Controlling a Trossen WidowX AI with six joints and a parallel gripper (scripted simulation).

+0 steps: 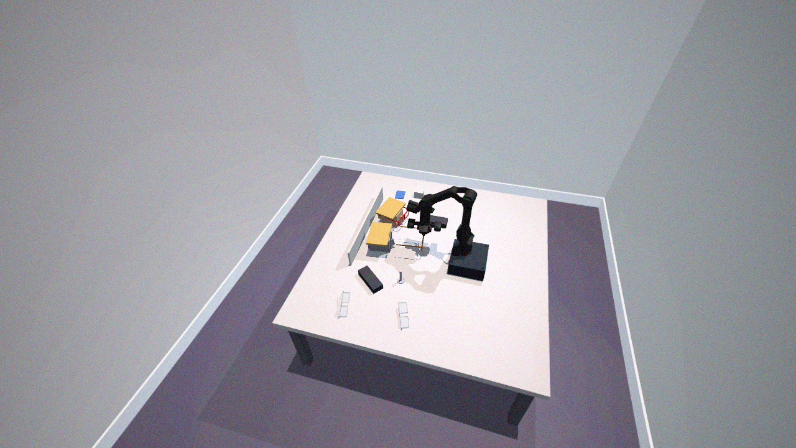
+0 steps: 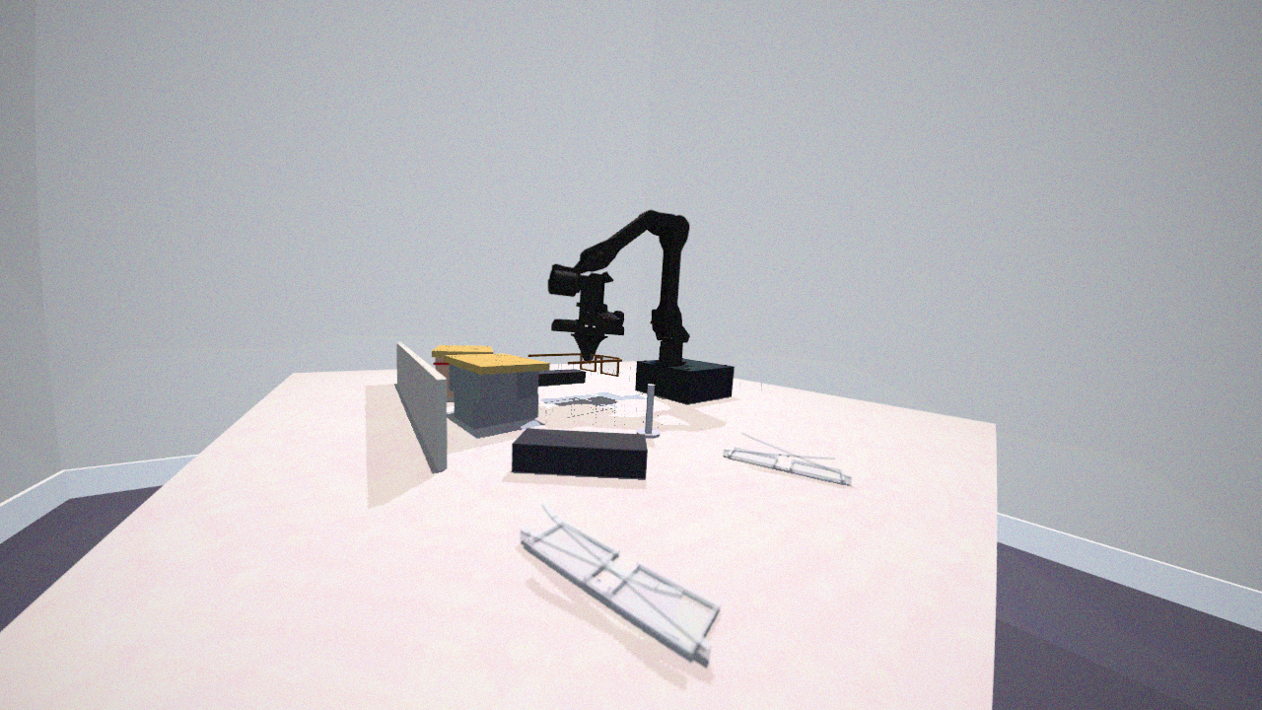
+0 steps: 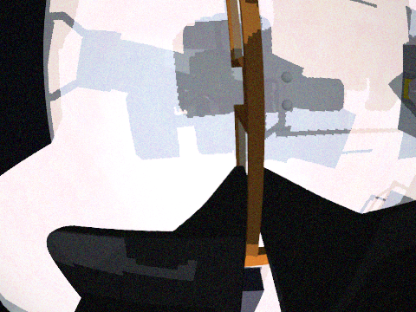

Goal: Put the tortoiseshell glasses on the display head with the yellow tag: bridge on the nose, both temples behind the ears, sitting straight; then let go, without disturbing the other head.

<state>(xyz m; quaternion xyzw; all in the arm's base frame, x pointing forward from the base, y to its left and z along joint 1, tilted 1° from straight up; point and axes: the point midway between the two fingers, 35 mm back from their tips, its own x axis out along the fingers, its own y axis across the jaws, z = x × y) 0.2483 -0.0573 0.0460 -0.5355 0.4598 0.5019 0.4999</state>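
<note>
Grips the tortoiseshell glasses (image 2: 603, 363) with jaws closed nearly to their narrowest on a thin part of the frame. In the wrist view, shows the brown rim running up toward 12 o'clock from between the dark fingers. Cannot tell from these views whether that part is the bridge or a lens rim.

Hangs the gripper (image 2: 589, 356) pointing down, with the glasses level and clear of the table (image 2: 264, 530). Seen from the top view, places them at about 3 o'clock of the nearer yellow-topped display head (image 1: 379, 234), close beside it but apart. One temple reaches toward that head.

Puts the other head (image 1: 390, 208) at about 1 o'clock of the nearer one, with a red frame (image 1: 402, 218) at its front and a blue square (image 1: 400, 194) just beyond. Shows a yellow tag at the right edge of the wrist view; probably the nearer head is the target.

Looks light, stiff and thin. Likely swings about so small a pinch, so calls for slow moves. Likely slips or bends if a temple catches a head's side. Best held at the middle of the front, so both temples stay free to slide behind the ears and the frame hangs straight.

Leaves aside a grey wall panel (image 2: 421, 401), a black box (image 2: 580, 453), a small post (image 2: 650, 407) and two clear frames (image 2: 617, 583) lying flat.
</note>
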